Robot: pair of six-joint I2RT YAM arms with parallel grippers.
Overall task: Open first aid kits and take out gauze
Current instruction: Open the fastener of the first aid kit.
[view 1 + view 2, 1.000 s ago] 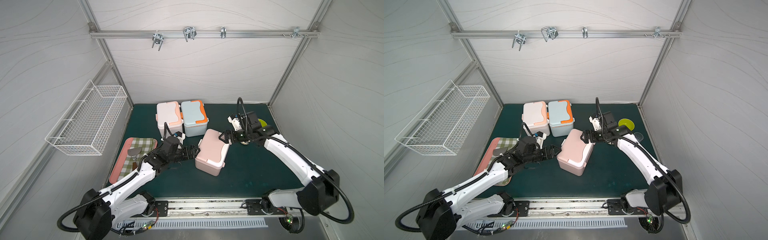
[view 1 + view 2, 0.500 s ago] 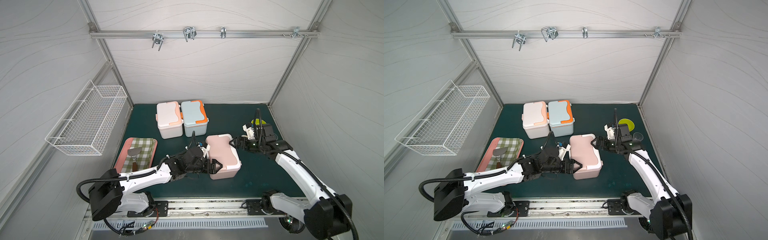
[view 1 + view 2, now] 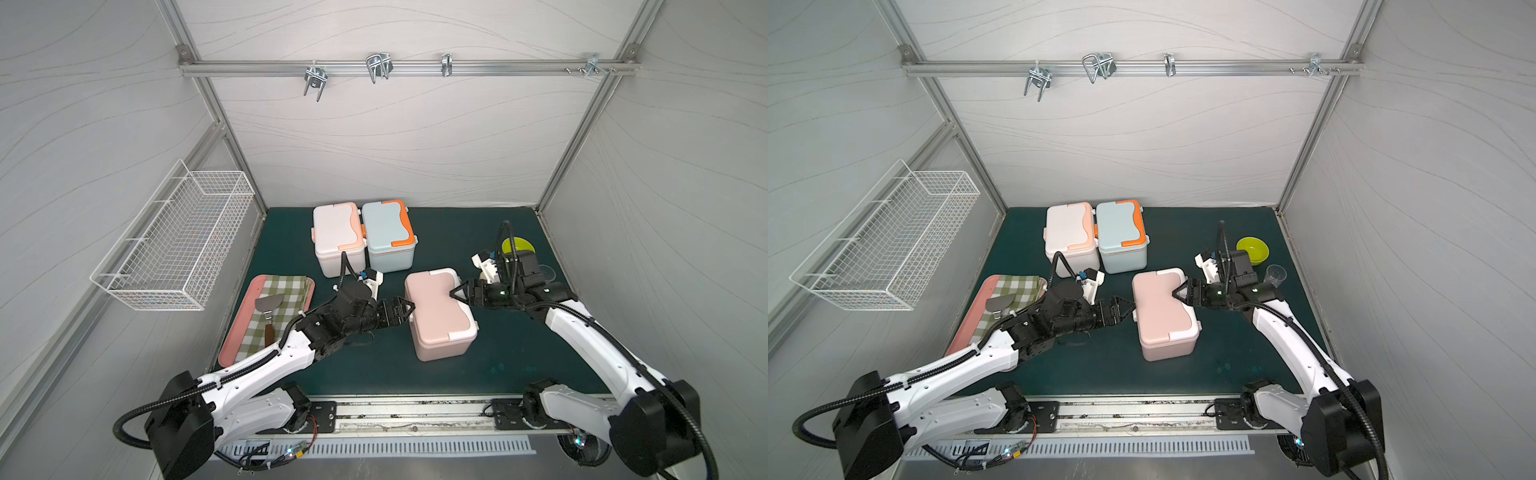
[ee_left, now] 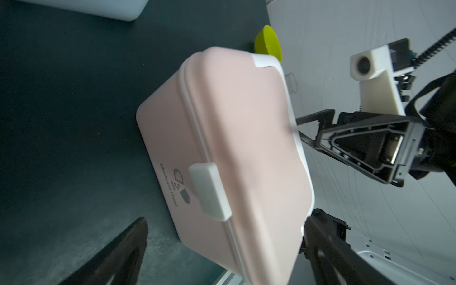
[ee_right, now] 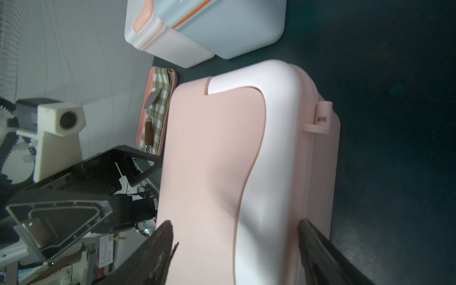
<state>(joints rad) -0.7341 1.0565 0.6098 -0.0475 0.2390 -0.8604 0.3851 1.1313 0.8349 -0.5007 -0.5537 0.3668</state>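
The dusty pink first aid kit (image 3: 438,311) (image 3: 1163,311) stands shut on the green mat, its white clasp (image 4: 209,191) latched. My left gripper (image 3: 405,309) (image 4: 229,217) is open and straddles the kit's left end; one finger (image 4: 118,254) stands clear of the wall. My right gripper (image 3: 457,291) (image 5: 234,222) is open at the kit's right edge, with one finger (image 5: 158,249) over the lid and the other beside the hinge wall. The white and peach kit (image 3: 336,232) and the pale blue and orange kit (image 3: 386,232) stand shut at the back. The gauze is hidden.
A pink tray (image 3: 245,332) with a checked cloth and a spatula (image 3: 269,309) lies at the left. A green bowl (image 3: 1252,249) and a clear cup (image 3: 1276,275) sit behind my right arm. A wire basket (image 3: 178,245) hangs on the left wall.
The pink kit has turned on the mat, and its clasp now faces the left. The left gripper has swung round to its left end. The right jaws have narrowed a little.
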